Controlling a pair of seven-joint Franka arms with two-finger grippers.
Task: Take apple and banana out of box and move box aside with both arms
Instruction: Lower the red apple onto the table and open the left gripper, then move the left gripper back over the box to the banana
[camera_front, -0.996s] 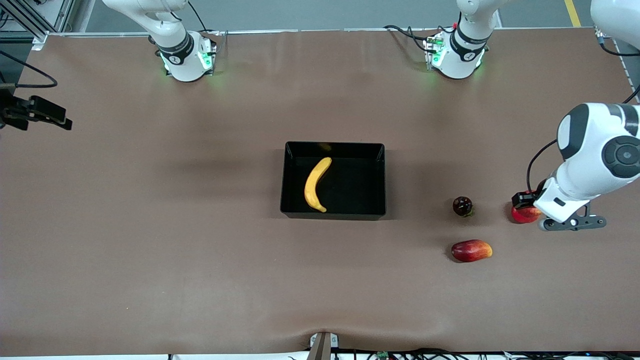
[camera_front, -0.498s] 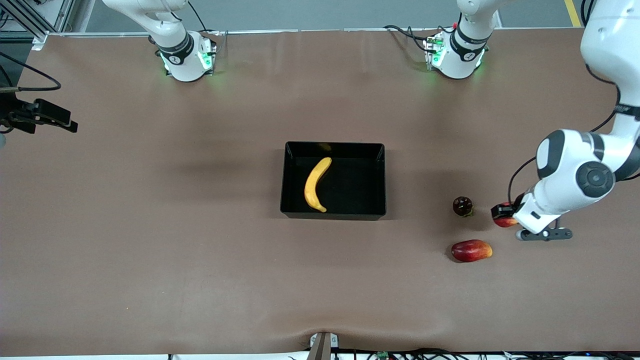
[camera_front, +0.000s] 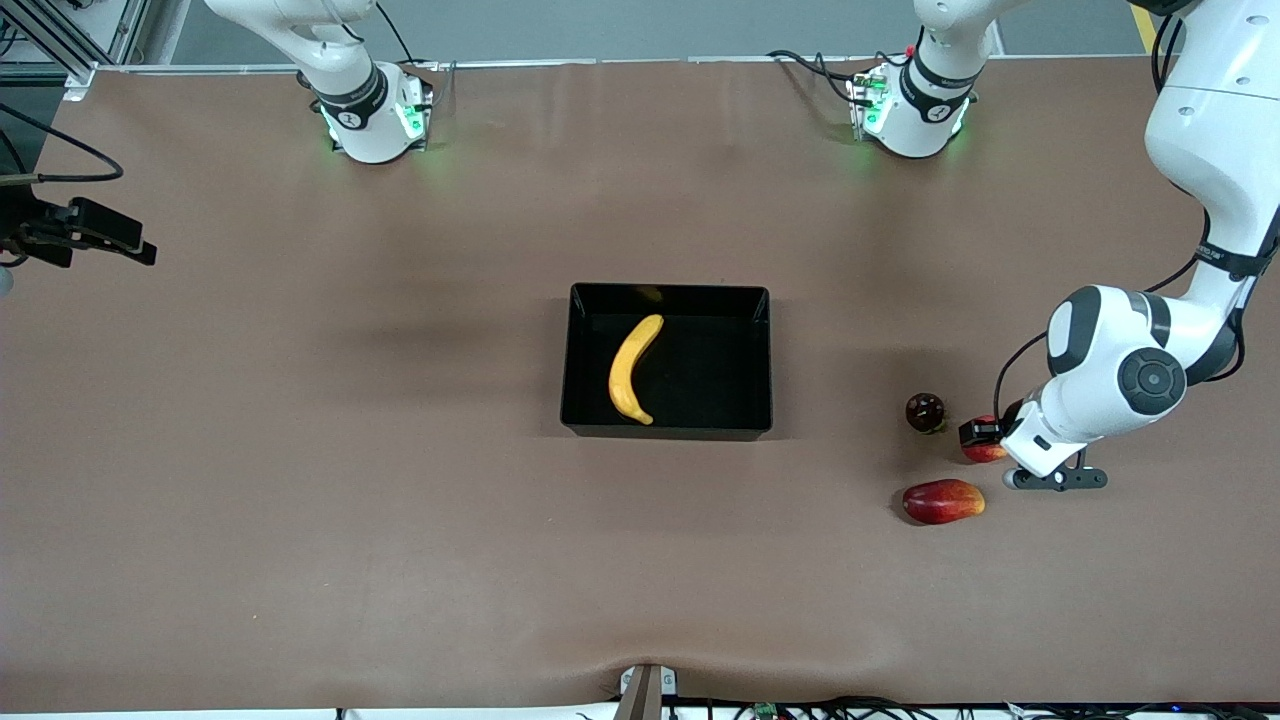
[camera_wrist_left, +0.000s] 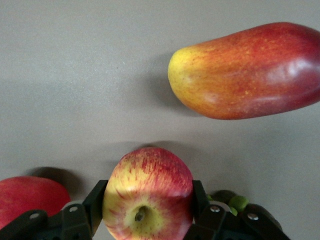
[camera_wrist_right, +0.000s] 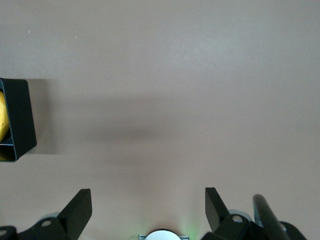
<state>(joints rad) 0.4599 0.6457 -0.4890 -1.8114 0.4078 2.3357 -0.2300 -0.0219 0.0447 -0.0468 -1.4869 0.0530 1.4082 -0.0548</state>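
Note:
The black box (camera_front: 667, 290) sits mid-table with the yellow banana (camera_front: 633, 368) lying inside it. My left gripper (camera_front: 985, 440) is shut on the red, yellow-streaked apple (camera_front: 986, 453) and holds it just above the table, between the dark purple fruit and the mango-like fruit. In the left wrist view the apple (camera_wrist_left: 147, 195) sits squeezed between both fingers (camera_wrist_left: 95, 200). My right gripper (camera_front: 110, 240) waits open and empty over the table's edge at the right arm's end. Its wrist view shows the spread gripper (camera_wrist_right: 148, 200), a corner of the box (camera_wrist_right: 20, 120) and a sliver of banana (camera_wrist_right: 2, 115).
A dark purple round fruit (camera_front: 925, 412) and an elongated red-orange mango-like fruit (camera_front: 943, 501) lie on the table beside the held apple. The mango-like fruit also shows in the left wrist view (camera_wrist_left: 250, 70). Both arm bases stand along the table edge farthest from the front camera.
My left gripper has lowered the apple toward the table, beside the dark purple fruit. The right gripper shifted only slightly.

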